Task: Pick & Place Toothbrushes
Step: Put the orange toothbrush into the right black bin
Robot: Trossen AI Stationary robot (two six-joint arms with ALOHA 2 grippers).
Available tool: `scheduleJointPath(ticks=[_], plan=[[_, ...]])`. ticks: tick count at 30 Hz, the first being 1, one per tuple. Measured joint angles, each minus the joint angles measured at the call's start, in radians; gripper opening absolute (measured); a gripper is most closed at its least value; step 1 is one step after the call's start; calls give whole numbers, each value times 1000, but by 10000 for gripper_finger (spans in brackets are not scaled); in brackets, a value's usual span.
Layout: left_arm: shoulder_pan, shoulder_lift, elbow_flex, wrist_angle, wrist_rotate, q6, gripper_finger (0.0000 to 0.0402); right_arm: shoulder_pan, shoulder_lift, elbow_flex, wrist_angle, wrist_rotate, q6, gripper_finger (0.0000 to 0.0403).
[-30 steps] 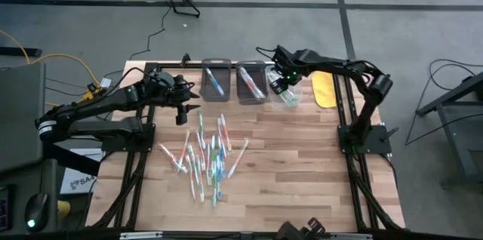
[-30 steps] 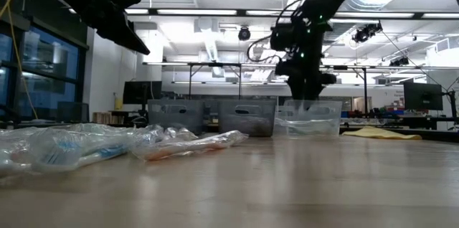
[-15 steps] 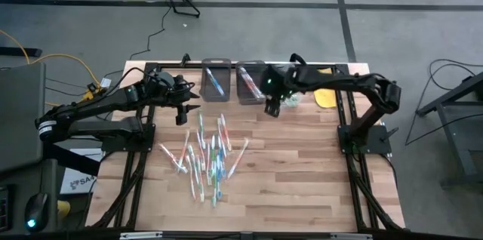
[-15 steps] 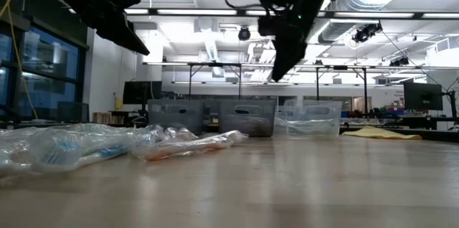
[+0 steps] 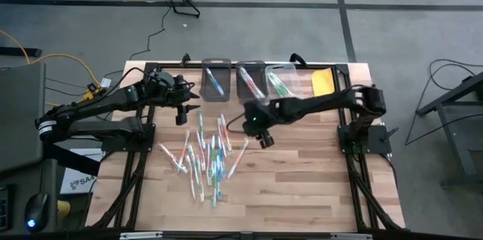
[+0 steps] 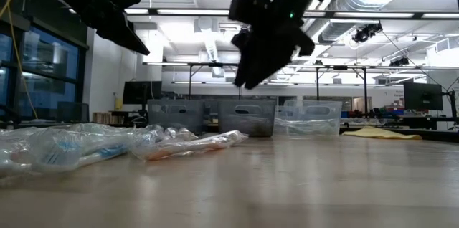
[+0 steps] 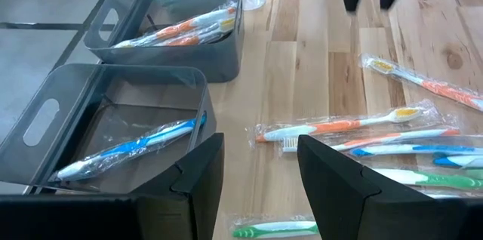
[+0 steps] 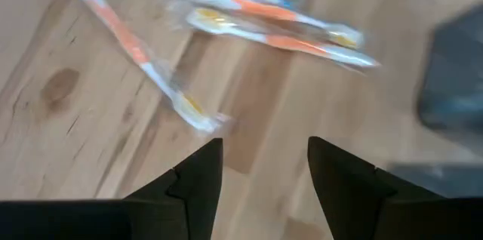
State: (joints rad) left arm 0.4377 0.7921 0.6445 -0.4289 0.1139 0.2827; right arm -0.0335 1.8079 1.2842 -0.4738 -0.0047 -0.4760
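The toothbrushes (image 5: 207,155) lie scattered mid-table, a few more sorted into bins (image 5: 216,80) at the far edge. The right gripper (image 5: 263,137) hovers empty beside the pile, fingers apart. The left gripper (image 5: 183,112) waits near the bins, also parted. In the low view the pile is partly cut off.

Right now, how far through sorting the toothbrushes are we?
Early. The three bins hold only a few wrapped brushes each. Nothing is in hand: the right gripper hangs open and empty beside the pile of toothbrushes; the left gripper waits open. Most brushes remain on the table.
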Motion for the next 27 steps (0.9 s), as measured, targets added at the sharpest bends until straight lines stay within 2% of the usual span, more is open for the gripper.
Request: scheduleJointPath(ticks=[12, 19, 23, 27], plan=[[0, 0, 0, -1, 0, 0, 163, 73, 161, 0, 134, 5, -79, 188], [0, 0, 0, -1, 0, 0, 163, 86, 199, 0, 129, 2, -77, 184], [0, 0, 0, -1, -1, 0, 163, 87, 199, 0, 123, 0, -68, 157], [0, 0, 0, -1, -1, 0, 163, 86, 199, 0, 123, 0, -68, 112]])
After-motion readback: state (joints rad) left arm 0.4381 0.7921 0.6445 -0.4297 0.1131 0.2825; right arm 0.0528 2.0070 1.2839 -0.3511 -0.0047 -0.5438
